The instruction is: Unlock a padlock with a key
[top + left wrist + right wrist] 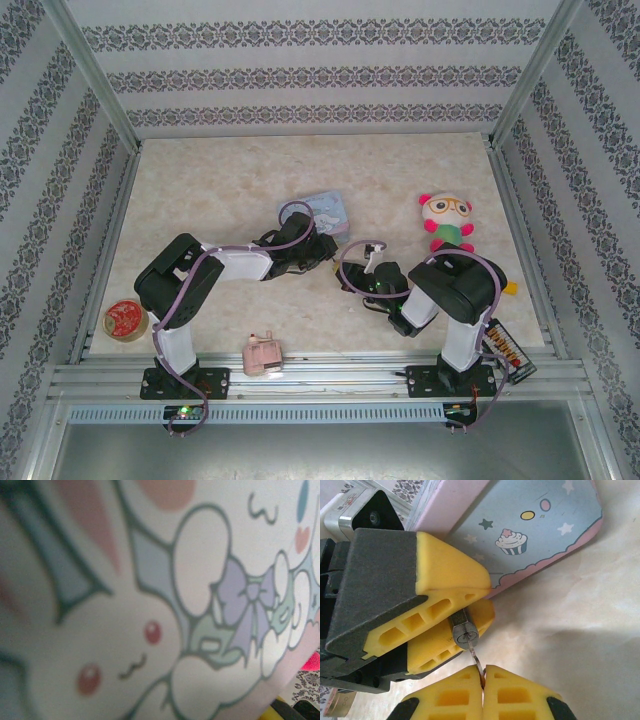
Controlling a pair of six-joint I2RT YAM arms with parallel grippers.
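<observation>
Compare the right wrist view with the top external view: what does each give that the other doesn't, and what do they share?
Right wrist view: the padlock is clamped in the left pincer. Its keyway faces the key, which is pinched in the shut right pincer. The key's tip is at the keyway; whether it has gone in is unclear.
Top external view: the plush doll, the pink toy and the round red item, spread over the table.
Shared: the blue cartoon tin, just behind the pincers.
</observation>
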